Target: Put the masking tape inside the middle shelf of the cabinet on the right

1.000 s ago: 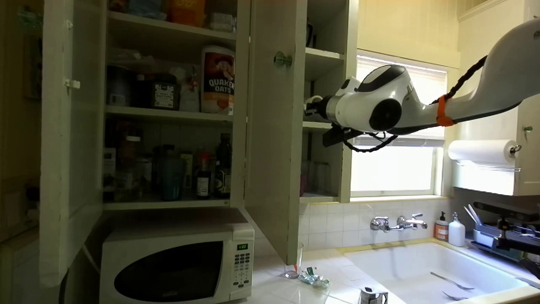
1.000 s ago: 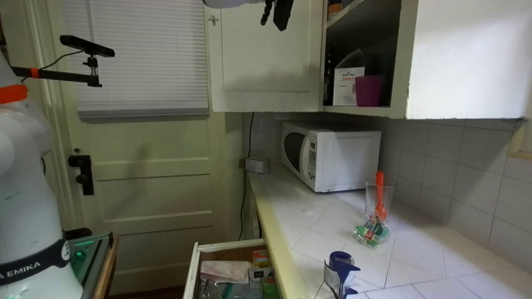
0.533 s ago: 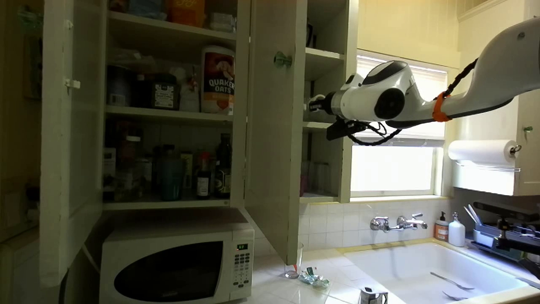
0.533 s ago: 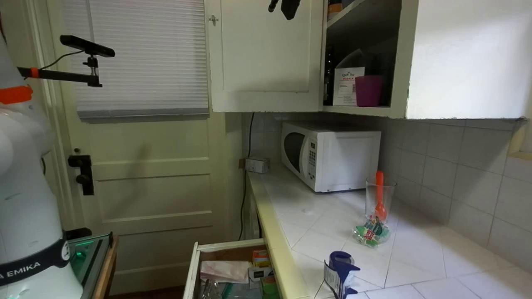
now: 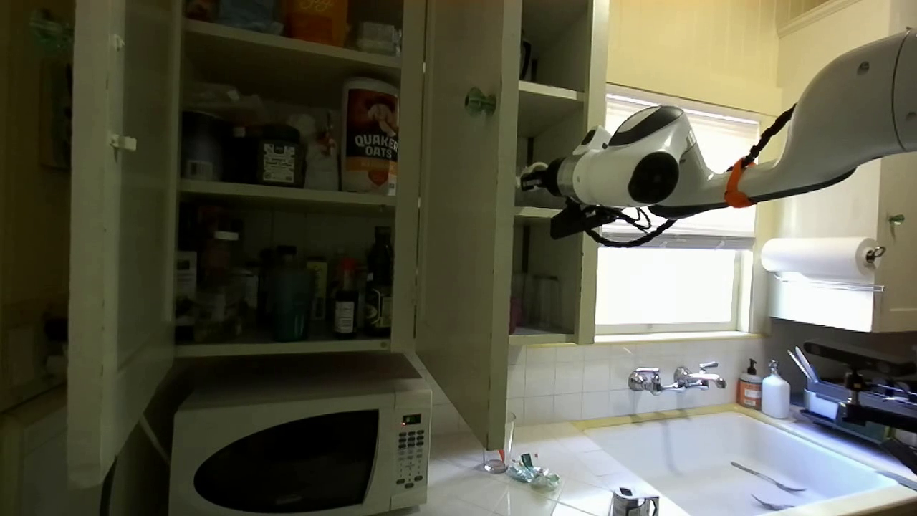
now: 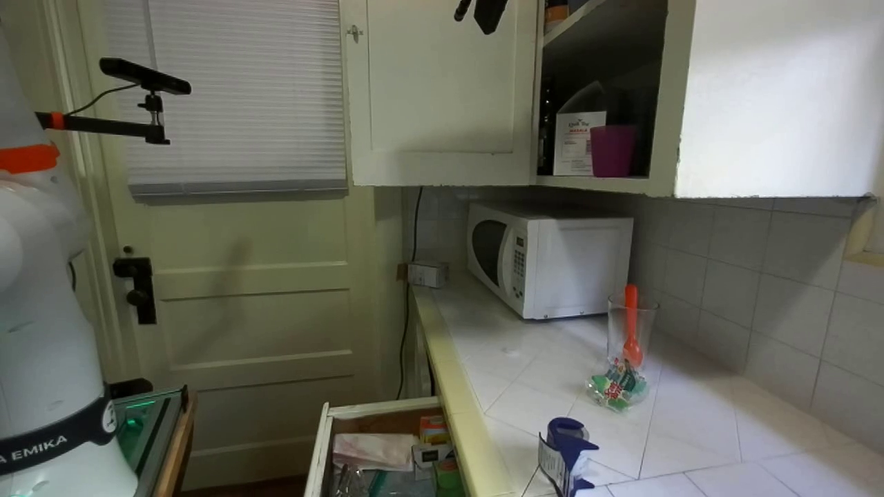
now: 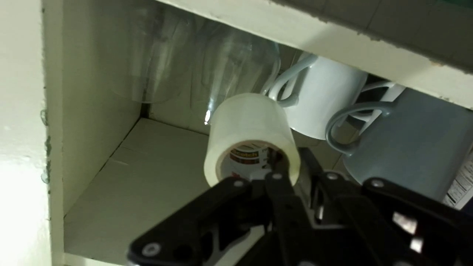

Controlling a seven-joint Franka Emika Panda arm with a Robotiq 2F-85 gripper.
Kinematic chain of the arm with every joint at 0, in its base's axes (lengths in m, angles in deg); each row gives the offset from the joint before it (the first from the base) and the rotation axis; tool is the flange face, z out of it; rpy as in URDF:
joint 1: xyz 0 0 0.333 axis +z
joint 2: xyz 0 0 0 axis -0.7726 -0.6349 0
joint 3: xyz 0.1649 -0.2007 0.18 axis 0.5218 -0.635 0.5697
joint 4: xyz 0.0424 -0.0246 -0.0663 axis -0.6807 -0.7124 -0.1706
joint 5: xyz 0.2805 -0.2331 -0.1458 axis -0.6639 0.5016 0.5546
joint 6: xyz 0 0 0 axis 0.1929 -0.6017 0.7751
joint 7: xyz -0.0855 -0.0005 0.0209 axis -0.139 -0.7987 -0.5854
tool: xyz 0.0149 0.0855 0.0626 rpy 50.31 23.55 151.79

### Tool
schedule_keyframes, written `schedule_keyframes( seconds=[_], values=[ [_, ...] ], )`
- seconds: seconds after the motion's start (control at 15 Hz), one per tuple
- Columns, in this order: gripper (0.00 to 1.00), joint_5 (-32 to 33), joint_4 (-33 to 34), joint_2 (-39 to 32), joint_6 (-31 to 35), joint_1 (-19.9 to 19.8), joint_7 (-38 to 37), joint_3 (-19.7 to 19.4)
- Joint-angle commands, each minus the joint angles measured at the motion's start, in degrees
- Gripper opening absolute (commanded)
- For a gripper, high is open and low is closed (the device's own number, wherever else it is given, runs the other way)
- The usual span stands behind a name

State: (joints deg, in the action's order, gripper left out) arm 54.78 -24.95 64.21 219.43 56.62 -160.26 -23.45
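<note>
With the white cabinet (image 7: 96, 111) behind, the gripper (image 7: 292, 162) pinches milky-pale masking tape (image 7: 247, 116), marked “Scotch” inside.

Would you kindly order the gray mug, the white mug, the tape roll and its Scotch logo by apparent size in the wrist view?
1. Gray mug
2. Tape roll and white mug, unranked: close in size, with the roll nearer the camera
3. Scotch logo

Up close, the wrist view looks past my gripper (image 7: 293, 163) into the cabinet (image 7: 97, 87); both exterior views, farther back, share the microwave (image 5: 301, 450).
</note>
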Motion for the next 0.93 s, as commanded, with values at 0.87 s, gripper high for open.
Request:
schedule_keyframes(
  seconds=[0.87],
  values=[
    [0.04,9.7,22.5,-17.4,12.5,-0.7,-8.1,-0.5]
  ],
)
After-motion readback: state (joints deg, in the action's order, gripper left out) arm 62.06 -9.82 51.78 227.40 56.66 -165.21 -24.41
